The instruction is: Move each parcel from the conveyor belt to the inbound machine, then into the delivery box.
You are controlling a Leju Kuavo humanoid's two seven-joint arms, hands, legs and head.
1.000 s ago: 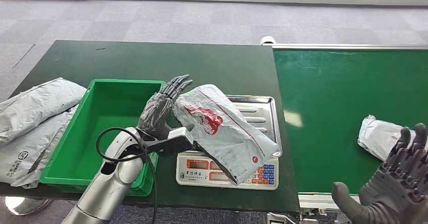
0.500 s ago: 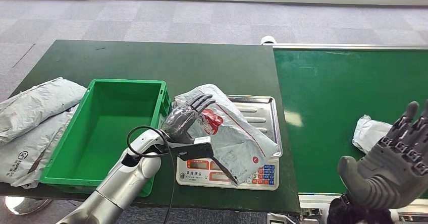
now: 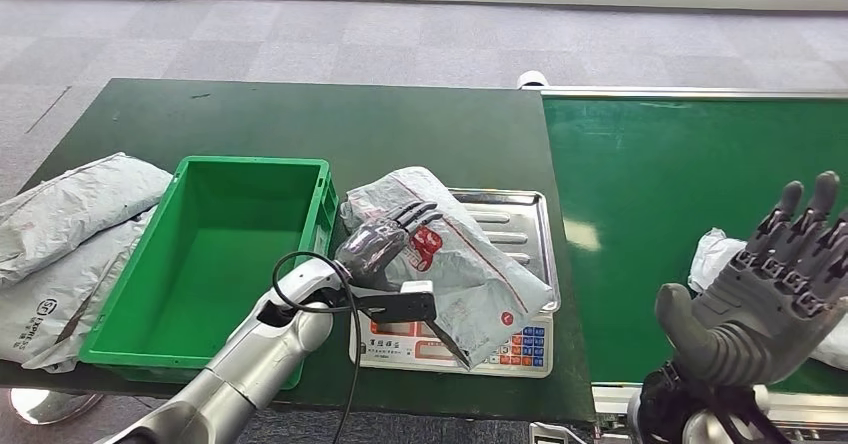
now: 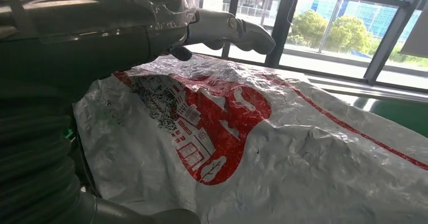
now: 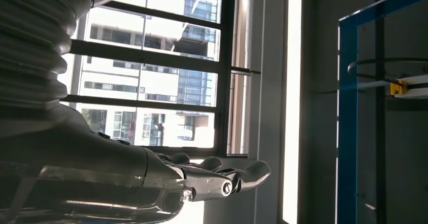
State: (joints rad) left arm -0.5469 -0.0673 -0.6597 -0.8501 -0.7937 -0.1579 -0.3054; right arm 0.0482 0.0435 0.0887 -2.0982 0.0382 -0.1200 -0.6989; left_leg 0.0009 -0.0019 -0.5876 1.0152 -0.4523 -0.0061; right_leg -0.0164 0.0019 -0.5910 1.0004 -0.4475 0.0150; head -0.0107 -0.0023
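**Silver arms, one parcel on the scale**

Dark grey and closest to the camera, the right hand [image 3: 775, 299] is raised with its palm up and fingers spread apart, holding nothing; it hangs over the near edge of the conveyor belt [image 3: 650, 184]. Just behind it, a crumpled white parcel [image 3: 712, 259] lies on the green belt, partly hidden by the hand.

Left of the belt, the left hand [image 3: 385, 242] is coming down over a grey parcel with red print [image 3: 470, 274], fingers stretched out over the bag, not closed around it. That parcel lies slanted across the steel tray of the weighing scale [image 3: 510, 222], overhanging its keypad.

Beside the scale sits a green bin [image 3: 160, 294]. Further left, grey mail bags [image 3: 70, 214] are piled on the dark table [image 3: 300, 119].
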